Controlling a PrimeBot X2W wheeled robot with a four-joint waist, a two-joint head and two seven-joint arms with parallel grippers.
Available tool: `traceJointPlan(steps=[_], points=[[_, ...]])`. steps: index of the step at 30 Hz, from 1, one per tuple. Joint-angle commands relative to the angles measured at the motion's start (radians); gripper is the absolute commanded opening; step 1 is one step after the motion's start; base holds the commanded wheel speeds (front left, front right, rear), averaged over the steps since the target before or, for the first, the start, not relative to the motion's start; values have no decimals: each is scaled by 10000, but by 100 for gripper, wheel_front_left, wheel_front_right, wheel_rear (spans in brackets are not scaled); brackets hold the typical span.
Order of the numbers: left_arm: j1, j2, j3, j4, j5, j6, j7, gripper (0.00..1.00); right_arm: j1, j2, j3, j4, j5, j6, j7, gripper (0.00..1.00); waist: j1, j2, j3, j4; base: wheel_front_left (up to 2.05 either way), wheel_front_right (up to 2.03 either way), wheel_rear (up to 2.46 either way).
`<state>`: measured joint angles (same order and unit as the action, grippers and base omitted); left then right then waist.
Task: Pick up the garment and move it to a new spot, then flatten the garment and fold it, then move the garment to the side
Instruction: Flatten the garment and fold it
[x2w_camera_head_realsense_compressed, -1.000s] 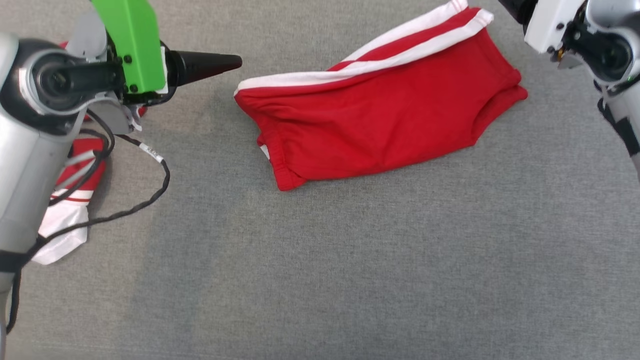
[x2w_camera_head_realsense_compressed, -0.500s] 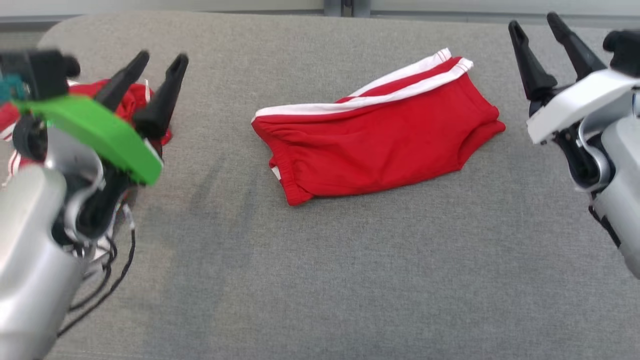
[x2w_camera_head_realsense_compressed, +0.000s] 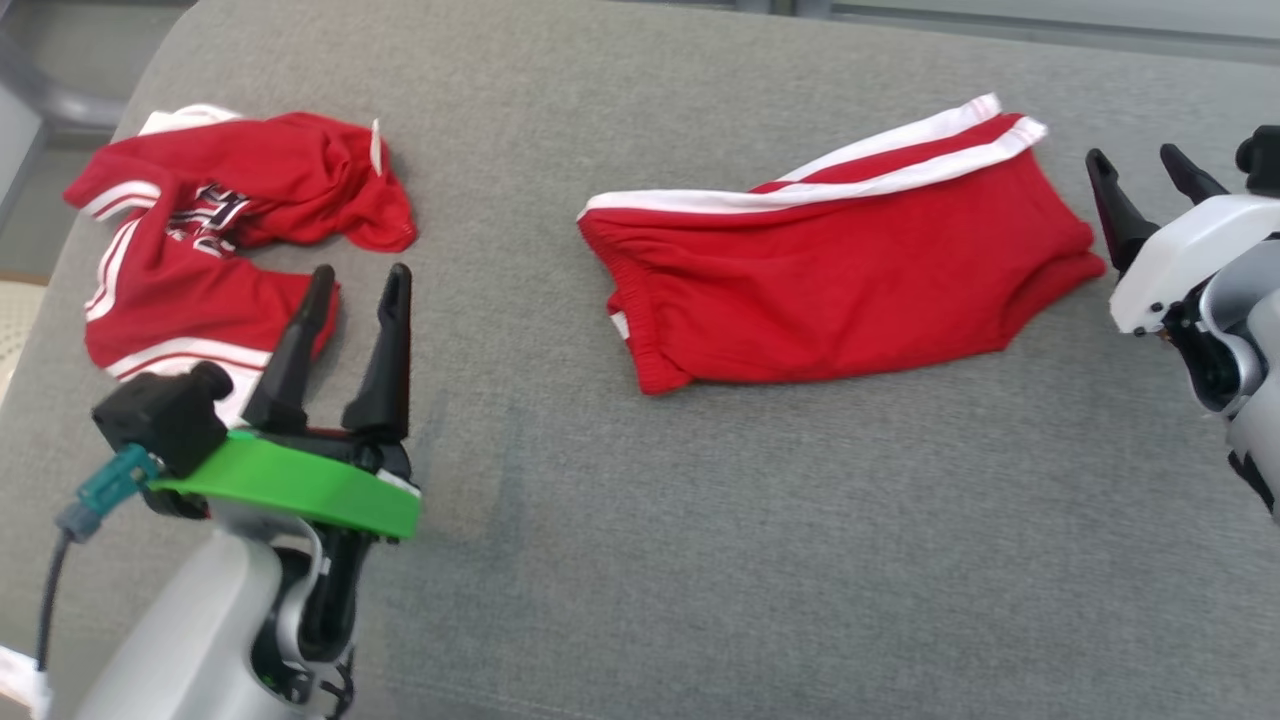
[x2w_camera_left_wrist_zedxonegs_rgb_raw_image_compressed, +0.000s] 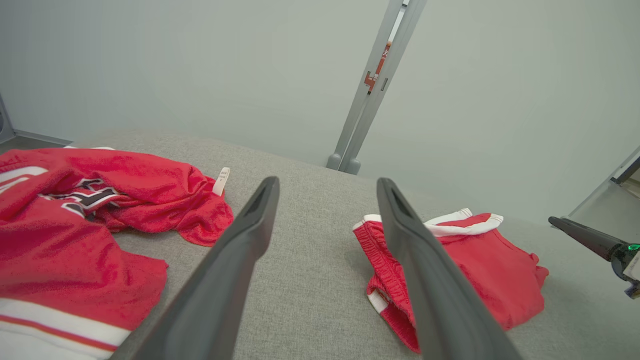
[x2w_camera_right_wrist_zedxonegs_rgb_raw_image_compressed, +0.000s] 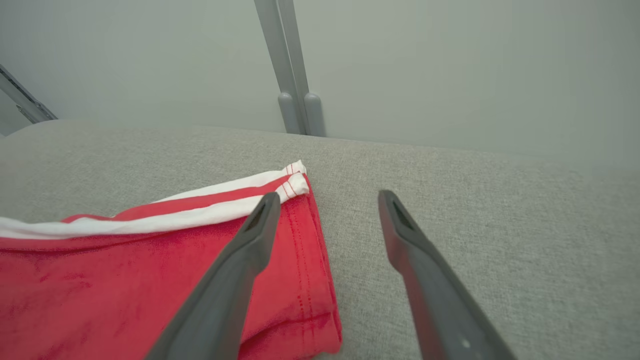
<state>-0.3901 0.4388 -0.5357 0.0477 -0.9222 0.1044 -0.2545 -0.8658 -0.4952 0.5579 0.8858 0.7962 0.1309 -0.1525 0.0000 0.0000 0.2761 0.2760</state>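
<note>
The folded red shorts with white side stripes (x2w_camera_head_realsense_compressed: 840, 290) lie on the grey fabric surface (x2w_camera_head_realsense_compressed: 700, 560), between the two grippers. The right gripper (x2w_camera_head_realsense_compressed: 1132, 155), fingers spread and empty, stands just beside the hem end of the shorts. In the right wrist view, one finger crosses in front of the hem. The left gripper (x2w_camera_head_realsense_compressed: 361, 272), fingers spread and empty, stands well apart from the waistband end, next to a crumpled red jersey with white trim (x2w_camera_head_realsense_compressed: 200, 250). The jersey's black-and-white lettering is creased and unreadable. The print on its white tag (x2w_camera_head_realsense_compressed: 376, 145) is too small to read.

Looks like a bare test room: grey fabric-covered table (x2w_camera_head_realsense_compressed: 700, 550), plain pale wall (x2w_camera_left_wrist_zedxonegs_rgb_raw_image_compressed: 150, 75), metal post (x2w_camera_left_wrist_zedxonegs_rgb_raw_image_compressed: 370, 95).
</note>
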Motion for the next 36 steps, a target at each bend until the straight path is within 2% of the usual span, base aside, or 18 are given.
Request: traceJointPlan(steps=[1,11,19,21,29,36], points=[[300,-229,106,26,23,-104,-67,100,-222,-73,93,256,208,-3,315,100,0,0,530,601,0,0,0],[1053,-1452,954,188,1133,-693,-107,100,-1033,-293,503,1887,1207,-3,2698,100,0,0,940,1589,0,0,0],[1401,-1957,1344,499,1688,-1108,-108,100,-1044,194,580,2308,2157,38,4482,98,0,0,812,1751,0,0,0],[1441,-2053,1416,569,1794,-1164,-109,100,-978,283,648,2078,2337,38,4634,0,0,0,740,1684,0,0,0],[1649,-2196,1630,803,2249,-1378,-109,100,-589,72,611,1414,2969,-2,3614,0,0,0,173,1037,0,0,0],[2029,-2070,1839,806,2965,-1331,-110,100,331,-4,398,737,4069,-2,3237,0,0,0,-556,-48,0,0,0]])
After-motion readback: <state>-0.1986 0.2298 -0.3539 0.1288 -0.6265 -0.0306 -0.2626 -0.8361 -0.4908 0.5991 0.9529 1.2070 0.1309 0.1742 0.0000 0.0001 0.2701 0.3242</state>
